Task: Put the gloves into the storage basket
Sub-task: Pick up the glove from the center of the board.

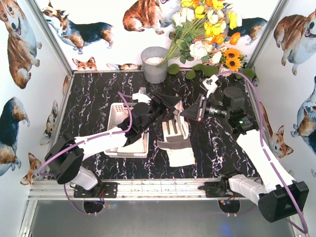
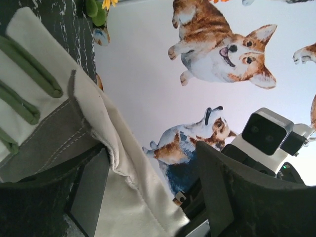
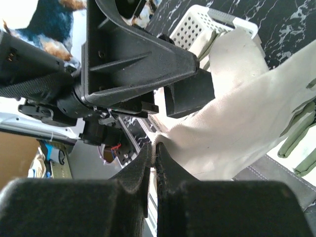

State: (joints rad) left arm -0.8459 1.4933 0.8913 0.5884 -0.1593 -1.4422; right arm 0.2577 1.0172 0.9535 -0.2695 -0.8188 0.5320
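Observation:
Cream gloves with grey patches [image 1: 178,143] lie on the black marbled table right of the white slotted storage basket [image 1: 117,114]. My right gripper [image 1: 185,114] is shut on the edge of one glove [image 3: 232,113] and holds that edge up; the pinch shows in the right wrist view [image 3: 155,148]. My left gripper [image 1: 170,104] is open just above the same glove. In the left wrist view [image 2: 153,197] the glove [image 2: 98,128] drapes against one finger and the other finger stands well apart. The basket [image 3: 197,17] holds some cream cloth.
A grey metal bucket [image 1: 155,64] stands at the back, with a bunch of artificial flowers [image 1: 207,34] to its right. My left arm lies across the basket. Corgi-printed walls close in the table on three sides.

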